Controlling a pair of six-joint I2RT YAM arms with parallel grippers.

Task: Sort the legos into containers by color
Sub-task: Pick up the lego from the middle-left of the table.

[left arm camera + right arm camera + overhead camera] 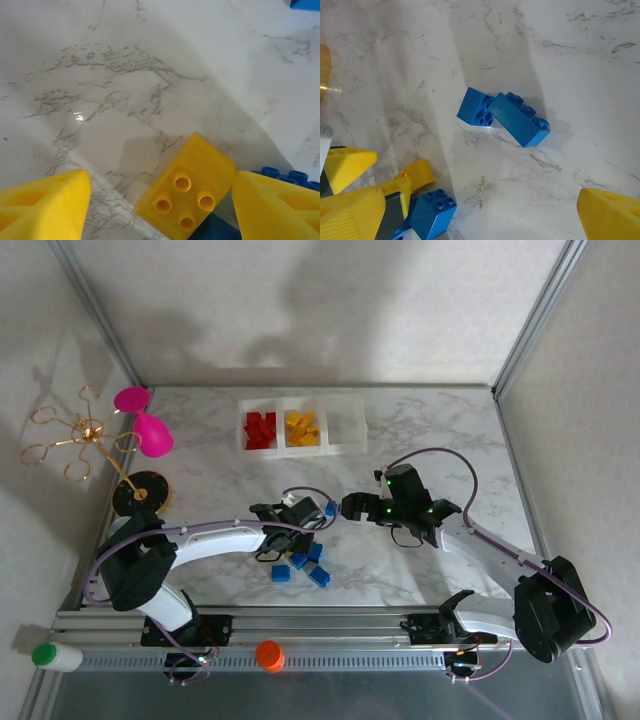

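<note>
Padded left gripper (161, 200) open either side of a skewed yellow lego (187, 192) on the table (125, 75), well apart from the containers (345, 420), right gripper (490, 212) open and empty; risks pinching a corner on closing and squirting it among neighbouring blue legos (287, 176).

pink goblet (152, 435), orange cap (269, 653), perhaps wire stand (80, 430)

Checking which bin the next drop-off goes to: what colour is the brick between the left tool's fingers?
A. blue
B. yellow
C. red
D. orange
B: the left wrist view shows a yellow brick, studs showing, lying on the table between the open fingers of the left tool.
</note>
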